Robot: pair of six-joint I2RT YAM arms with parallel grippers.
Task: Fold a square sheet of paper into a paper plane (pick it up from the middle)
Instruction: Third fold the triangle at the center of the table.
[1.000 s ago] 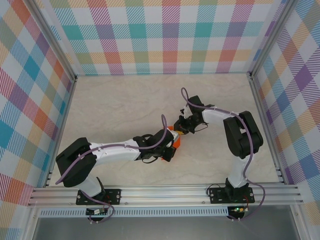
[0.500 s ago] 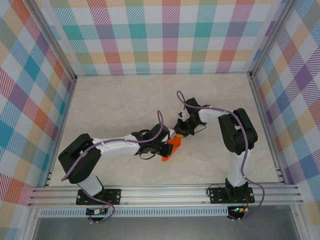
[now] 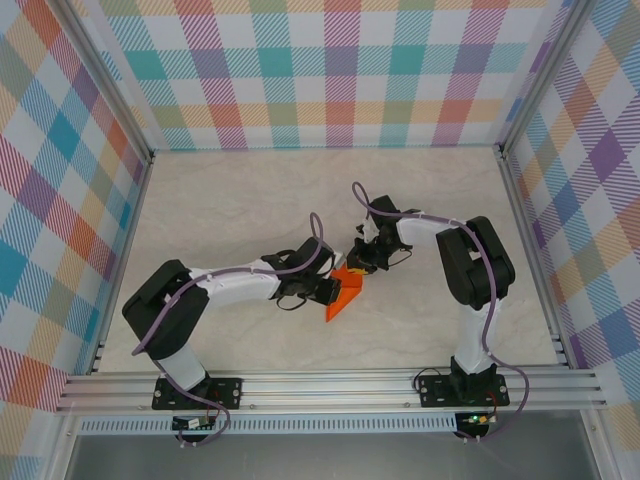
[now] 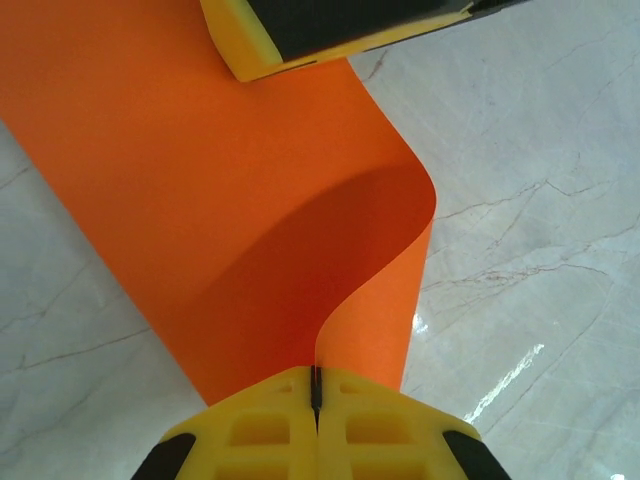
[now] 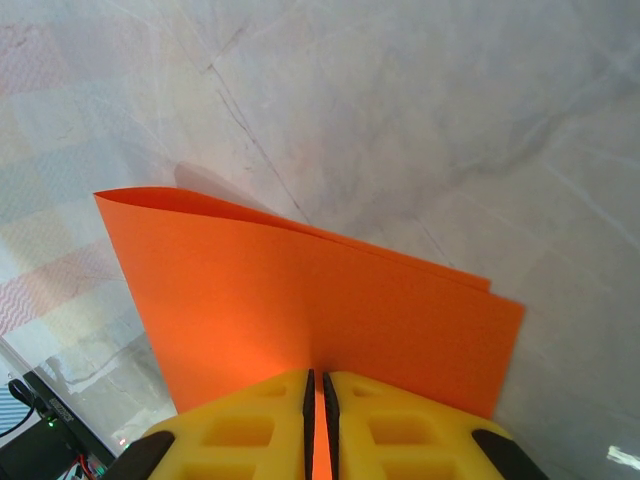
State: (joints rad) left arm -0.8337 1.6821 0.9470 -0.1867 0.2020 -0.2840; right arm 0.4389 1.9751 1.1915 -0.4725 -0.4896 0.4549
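Observation:
The square sheet of paper [image 3: 346, 294], bright orange, is bent over on itself in a loose curl just above the table's middle. In the left wrist view the paper [image 4: 230, 200] rises from my left gripper [image 4: 316, 372], whose yellow jaws are shut on its near edge. One fingertip [image 4: 330, 30] of the right gripper rests at its far edge. In the right wrist view the doubled paper [image 5: 300, 300] shows two layers, and my right gripper [image 5: 316, 378] is slightly open at it. From above, the left gripper [image 3: 326, 289] and the right gripper [image 3: 358, 263] meet at the sheet. The paper plane is not yet made.
The pale marble table [image 3: 230, 210] stretches around both arms. Checked cloth walls [image 3: 340, 70] on aluminium posts close the back and sides. A metal rail [image 3: 330, 385] with the arm bases runs along the near edge.
The left forearm has swung back to the left, so more of the orange sheet shows beside its gripper. The right arm drew in slightly to the left. Both grippers stay at the paper.

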